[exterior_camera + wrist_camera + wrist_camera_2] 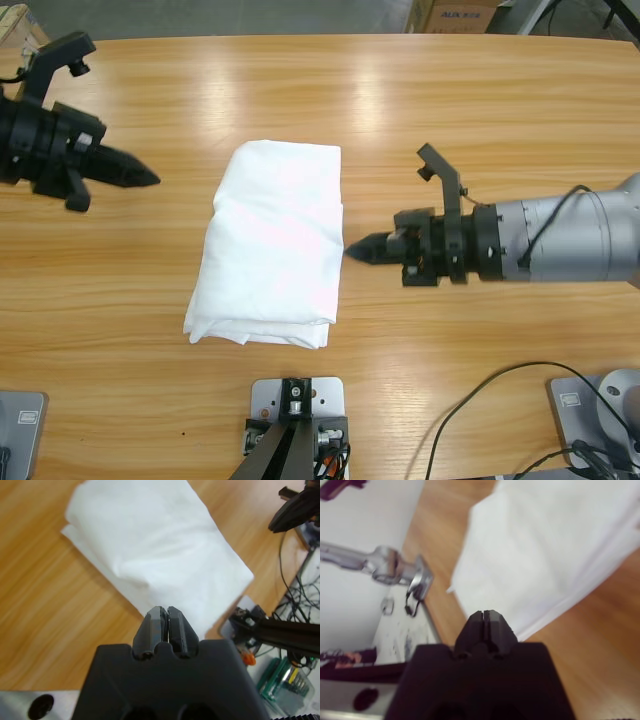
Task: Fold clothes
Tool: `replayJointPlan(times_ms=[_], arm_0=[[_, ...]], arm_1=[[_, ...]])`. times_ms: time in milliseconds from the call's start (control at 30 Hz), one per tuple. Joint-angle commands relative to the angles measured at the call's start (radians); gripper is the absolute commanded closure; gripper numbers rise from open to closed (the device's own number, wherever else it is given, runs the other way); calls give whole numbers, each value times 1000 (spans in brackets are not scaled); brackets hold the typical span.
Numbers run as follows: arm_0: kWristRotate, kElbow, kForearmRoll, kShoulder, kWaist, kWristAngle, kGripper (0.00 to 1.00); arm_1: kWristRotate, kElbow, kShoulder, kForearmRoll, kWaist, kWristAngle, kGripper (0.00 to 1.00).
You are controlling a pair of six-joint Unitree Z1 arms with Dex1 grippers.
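While the folded T-shirt [275,245] lay mid-table, the clenched left gripper [150,178] sat well apart and the clenched right gripper [352,251] nearly touched its edge; a nudge could unfold it.

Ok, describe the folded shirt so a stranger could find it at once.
Start at the long wooden table and look to its middle. The shirt lies there as a white folded bundle between two black grippers. It is the only white, soft thing on the wood.

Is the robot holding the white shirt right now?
No, both grippers are shut on nothing, and the folded shirt lies alone on the table.
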Motion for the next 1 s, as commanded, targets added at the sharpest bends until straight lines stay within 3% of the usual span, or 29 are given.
replayJointPlan(times_ms=[33, 300, 700, 1000], arm_0=[[-11, 56, -103, 121, -92, -6, 1000], [-80, 56, -284, 339, -173, -16, 1000], [-87, 129, -361, 414, -176, -11, 1000], [-77, 140, -404, 441, -60, 5, 1000]], arm_1=[[54, -15, 233, -225, 131, 14, 1000], [97, -4, 504, -474, 133, 40, 1000], [99, 144, 523, -561, 136, 12, 1000], [149, 158, 574, -600, 226, 9, 1000]])
